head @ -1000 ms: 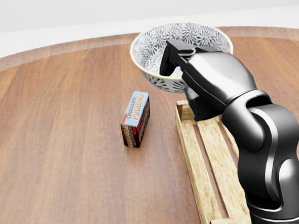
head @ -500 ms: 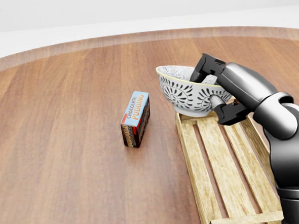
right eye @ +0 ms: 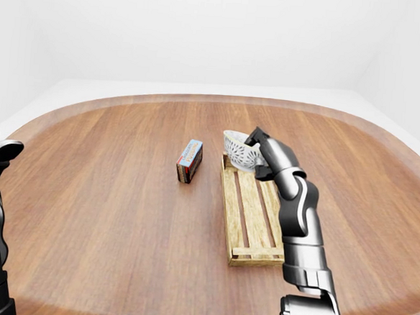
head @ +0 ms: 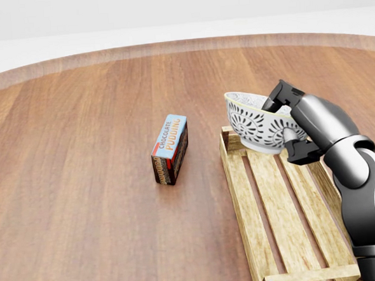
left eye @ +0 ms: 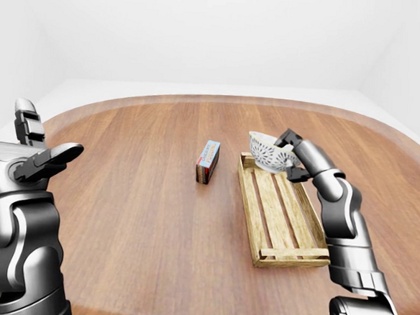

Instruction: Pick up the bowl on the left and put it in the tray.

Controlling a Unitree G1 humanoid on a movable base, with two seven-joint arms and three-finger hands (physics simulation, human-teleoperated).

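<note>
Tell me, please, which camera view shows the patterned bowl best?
The head view: the bowl looks largest, its pattern clear, held tilted by the right hand over the top end of the tray. Both eye views show it small.

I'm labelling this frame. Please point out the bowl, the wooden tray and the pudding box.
bowl [head: 257,128], head view, patterned outer wall.
wooden tray [head: 240,194], head view, left side rail.
chocolate pudding box [head: 171,136], head view, blue top face.

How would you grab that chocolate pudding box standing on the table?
Come down from above and pinch the pudding box across its two long, tall sides. It stands on edge with its narrow blue face up, and it sits apart from the tray, so there is room down both sides.
</note>
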